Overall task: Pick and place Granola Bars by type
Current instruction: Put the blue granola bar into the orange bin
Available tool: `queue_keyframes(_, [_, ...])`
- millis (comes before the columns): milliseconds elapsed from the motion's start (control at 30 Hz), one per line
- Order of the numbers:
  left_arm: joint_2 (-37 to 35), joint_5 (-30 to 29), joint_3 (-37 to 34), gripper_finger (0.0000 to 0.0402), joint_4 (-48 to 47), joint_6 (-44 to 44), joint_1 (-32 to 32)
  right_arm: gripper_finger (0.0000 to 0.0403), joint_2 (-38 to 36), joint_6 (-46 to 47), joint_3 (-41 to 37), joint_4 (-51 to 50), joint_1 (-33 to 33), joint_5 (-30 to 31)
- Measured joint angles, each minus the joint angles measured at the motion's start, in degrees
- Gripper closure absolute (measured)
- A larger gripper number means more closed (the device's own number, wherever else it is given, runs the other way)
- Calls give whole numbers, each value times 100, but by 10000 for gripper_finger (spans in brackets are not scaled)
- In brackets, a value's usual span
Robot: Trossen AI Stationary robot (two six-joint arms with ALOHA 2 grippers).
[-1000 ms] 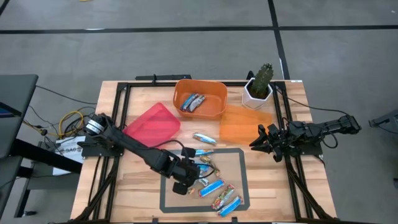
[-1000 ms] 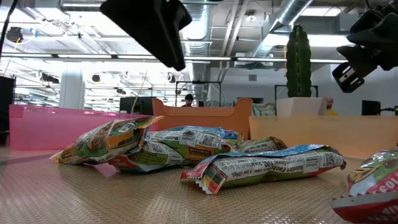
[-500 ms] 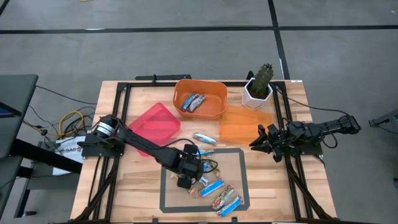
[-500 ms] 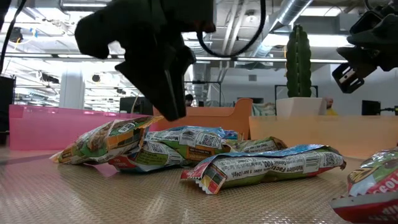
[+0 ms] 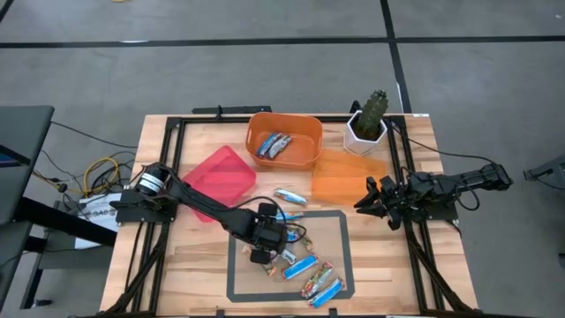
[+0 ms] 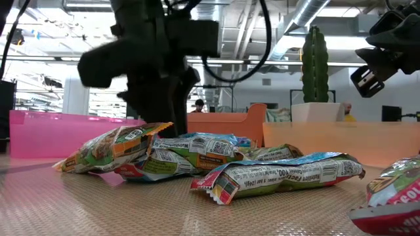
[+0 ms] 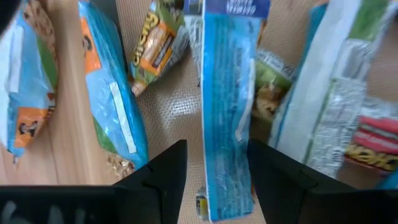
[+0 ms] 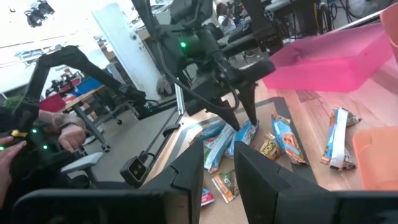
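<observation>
My left gripper (image 5: 268, 240) points down over a pile of granola bars (image 5: 292, 237) inside the taped rectangle. It is open. In the left wrist view its fingers (image 7: 163, 177) stand on either side of a blue-and-white bar (image 7: 226, 106), whose end lies between them on the mat. Multicoloured bars (image 7: 155, 45) lie beside it. In the low view the gripper (image 6: 156, 111) hangs just behind the pile (image 6: 190, 154). More bars lie near the front (image 5: 311, 276), one lies alone (image 5: 290, 196), and some are in the orange bin (image 5: 284, 140). My right gripper (image 5: 369, 200) waits open at the table's right.
A pink bin (image 5: 219, 177) lies left of the orange bin. A flat orange tray (image 5: 348, 177) and a potted cactus (image 5: 369, 122) stand at the far right. Black frame rails run along the table's sides. Bare wood shows left of the taped rectangle (image 5: 199, 256).
My left gripper has moved a little toward the table's far edge and right, onto the pile of bars, and has come down until its fingers hang just above the table behind the pile. The bars have stayed where they were.
</observation>
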Motion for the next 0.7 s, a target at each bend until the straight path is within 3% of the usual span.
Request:
queue_keyframes(467, [-4,-43,-336,243,467,0,48,321,0,2,1,2,2,0])
queue_keyframes(700, [-4,-34,-336,307,468,0,46,321,0,1,0,1,1,0])
